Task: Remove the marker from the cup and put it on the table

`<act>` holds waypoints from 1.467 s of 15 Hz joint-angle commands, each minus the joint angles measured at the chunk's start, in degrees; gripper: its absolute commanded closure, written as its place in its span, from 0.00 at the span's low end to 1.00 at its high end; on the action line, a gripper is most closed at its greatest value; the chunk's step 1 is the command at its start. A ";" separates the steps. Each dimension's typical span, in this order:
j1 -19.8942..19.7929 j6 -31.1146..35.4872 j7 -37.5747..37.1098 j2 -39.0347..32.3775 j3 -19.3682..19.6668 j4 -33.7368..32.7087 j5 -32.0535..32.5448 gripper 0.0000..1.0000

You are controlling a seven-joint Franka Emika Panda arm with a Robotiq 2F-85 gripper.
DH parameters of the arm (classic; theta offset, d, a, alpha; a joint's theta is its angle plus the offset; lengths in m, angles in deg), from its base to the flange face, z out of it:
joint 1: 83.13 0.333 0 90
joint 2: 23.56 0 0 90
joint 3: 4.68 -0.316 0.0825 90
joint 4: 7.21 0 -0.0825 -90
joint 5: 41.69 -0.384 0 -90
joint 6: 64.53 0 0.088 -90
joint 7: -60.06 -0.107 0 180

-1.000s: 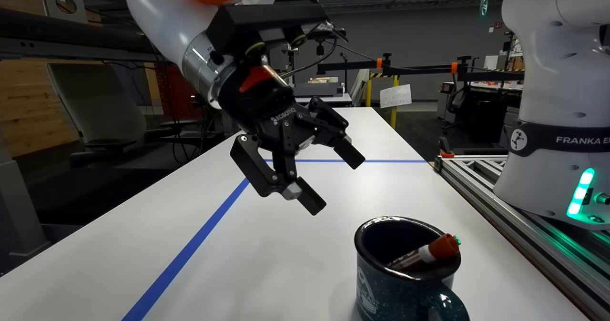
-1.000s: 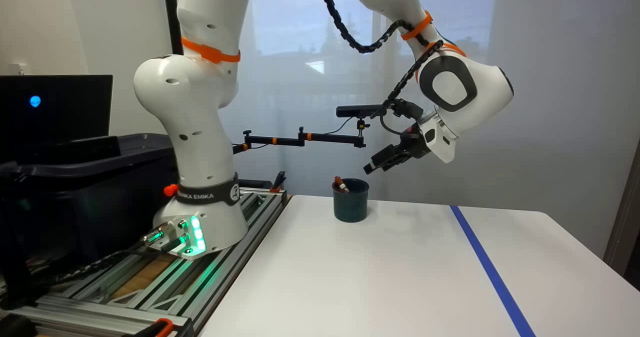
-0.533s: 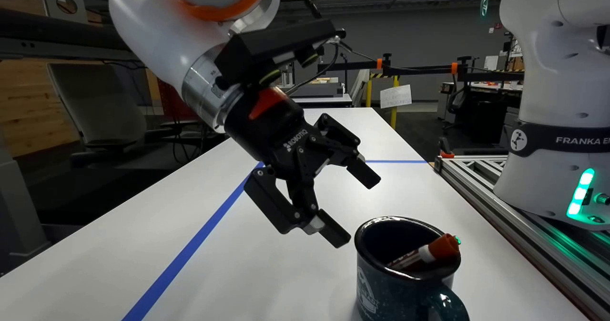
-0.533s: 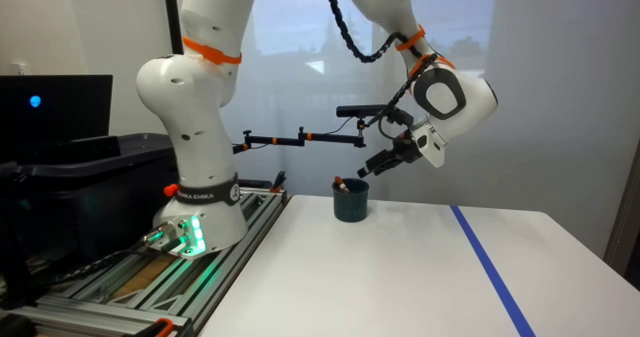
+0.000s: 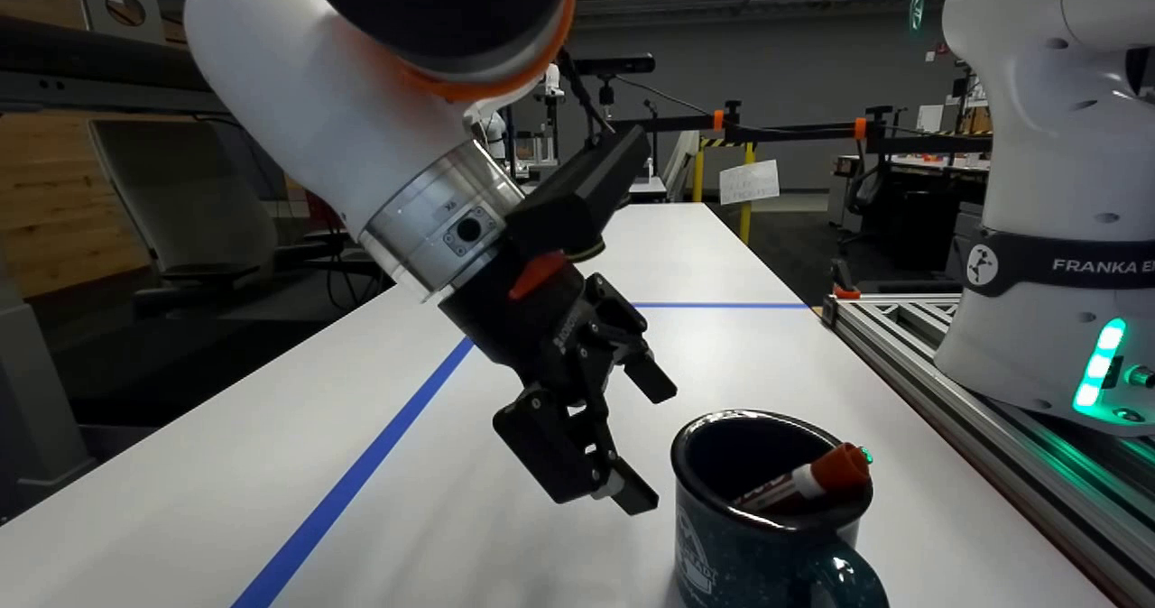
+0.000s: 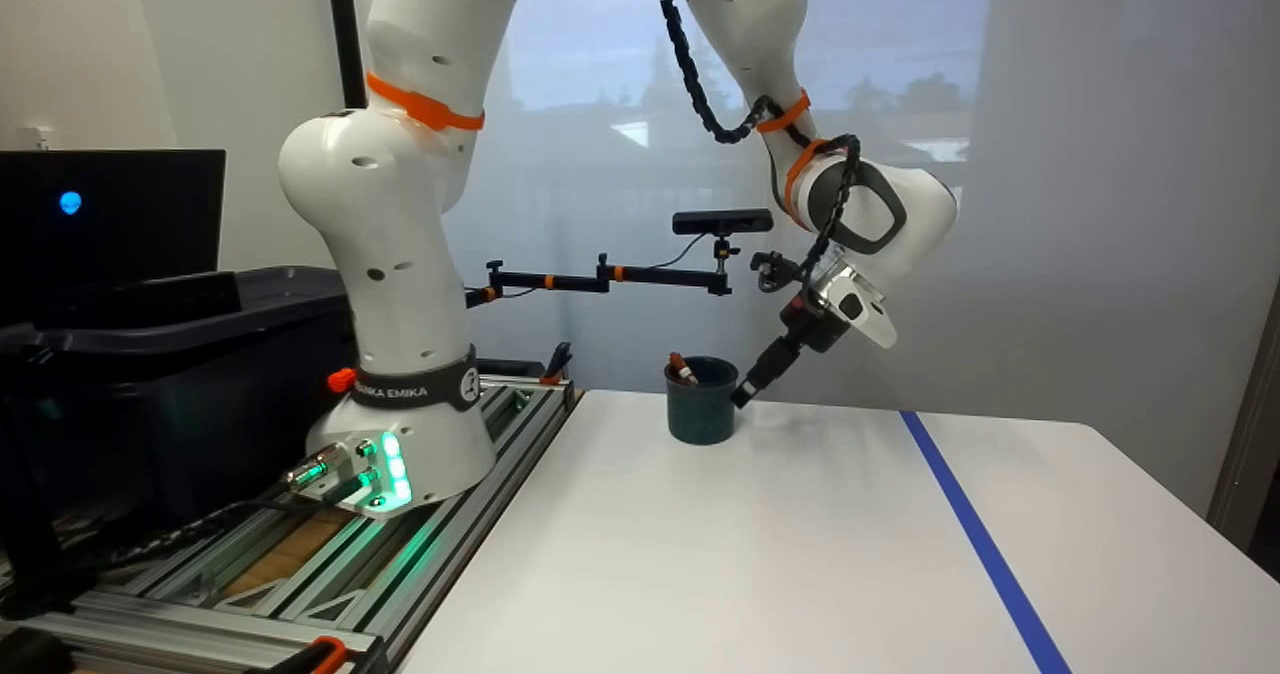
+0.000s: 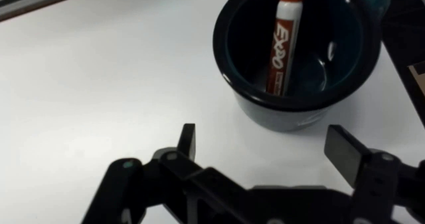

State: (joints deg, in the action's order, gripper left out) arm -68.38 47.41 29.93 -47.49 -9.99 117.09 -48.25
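Observation:
The dark teal mug, the cup, stands upright on the white table; it also shows in an exterior view and the wrist view. The marker leans inside it with the red cap at the rim; it also shows in an exterior view and the wrist view. The marker's lower end is hidden in exterior views. My gripper is open and empty, tilted down beside the cup, on the side away from the robot base. In the wrist view its fingertips are apart, below the cup.
Blue tape runs along the table. The robot base stands on an aluminium frame along the table edge. The cup's handle points away from the gripper. A camera on a jointed arm stands behind the cup.
My gripper has moved down and closer to the cup, and points more steeply downward with the wrist turned. The fingers stay open. The cup and marker have not moved.

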 commanded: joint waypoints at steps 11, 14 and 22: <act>1.27 7.87 -1.69 6.56 -1.01 5.22 1.20 0.00; 1.72 4.05 -4.31 9.24 -2.47 4.98 -0.34 0.00; 1.68 -4.37 -7.07 14.37 -6.66 6.77 -7.09 0.00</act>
State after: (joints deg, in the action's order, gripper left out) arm -67.18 44.22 23.60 -36.25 -15.99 120.81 -53.62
